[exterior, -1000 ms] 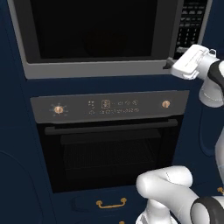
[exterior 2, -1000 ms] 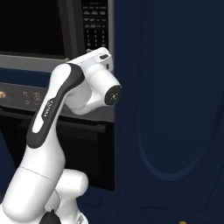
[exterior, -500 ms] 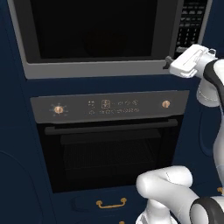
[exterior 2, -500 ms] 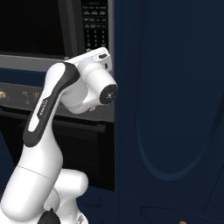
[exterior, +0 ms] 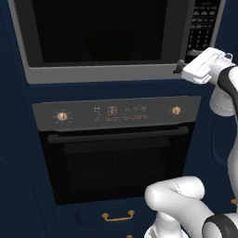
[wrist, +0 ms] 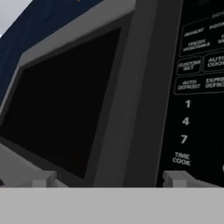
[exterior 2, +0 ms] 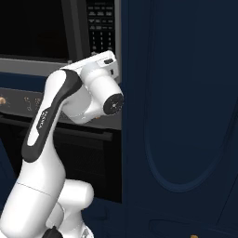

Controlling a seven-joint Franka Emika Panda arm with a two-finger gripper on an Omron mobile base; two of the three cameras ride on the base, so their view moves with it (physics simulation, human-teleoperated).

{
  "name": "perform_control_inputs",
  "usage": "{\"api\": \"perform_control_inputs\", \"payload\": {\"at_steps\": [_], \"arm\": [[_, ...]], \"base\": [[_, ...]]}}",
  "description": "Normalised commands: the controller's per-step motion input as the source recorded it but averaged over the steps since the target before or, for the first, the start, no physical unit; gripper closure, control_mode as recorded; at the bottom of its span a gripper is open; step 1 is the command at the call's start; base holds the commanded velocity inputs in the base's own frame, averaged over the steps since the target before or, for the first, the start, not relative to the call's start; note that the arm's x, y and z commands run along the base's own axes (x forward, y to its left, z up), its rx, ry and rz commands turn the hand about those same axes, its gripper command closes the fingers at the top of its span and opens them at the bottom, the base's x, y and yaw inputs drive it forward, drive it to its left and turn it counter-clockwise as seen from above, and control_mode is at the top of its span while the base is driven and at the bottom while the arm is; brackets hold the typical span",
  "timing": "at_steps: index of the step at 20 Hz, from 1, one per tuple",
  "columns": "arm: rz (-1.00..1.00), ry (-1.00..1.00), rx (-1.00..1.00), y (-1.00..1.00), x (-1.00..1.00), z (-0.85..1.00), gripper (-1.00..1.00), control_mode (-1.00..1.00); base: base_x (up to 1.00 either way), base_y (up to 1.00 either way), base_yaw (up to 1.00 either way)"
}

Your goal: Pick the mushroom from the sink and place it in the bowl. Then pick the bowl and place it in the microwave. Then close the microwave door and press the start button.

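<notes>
Gripper (wrist: 107, 179) open at one microwave (exterior: 111, 42), door (exterior: 100, 30) shut.

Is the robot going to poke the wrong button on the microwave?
It might. The gripper sits at the lower right corner of the microwave door, beside the keypad, with its jaws wide apart. The keys are packed close together, so a wide jaw could hit a number or the grey frame instead of start.
</notes>
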Motion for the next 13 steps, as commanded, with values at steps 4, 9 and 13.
{"api": "perform_control_inputs", "payload": {"at_steps": [4, 9, 13], "arm": [[0.0, -0.11, 0.07, 0.0, -1.0, 0.0, -1.0, -1.0], [0.0, -0.04, 0.05, 0.08, -1.0, 0.0, -1.0, -1.0], [0.0, 0.0, 0.04, 0.23, -0.96, 0.0, -1.0, -1.0]], "base": [[0.0, 0.0, 0.0], [0.0, 0.0, 0.0], [0.0, 0.0, 0.0]]}}
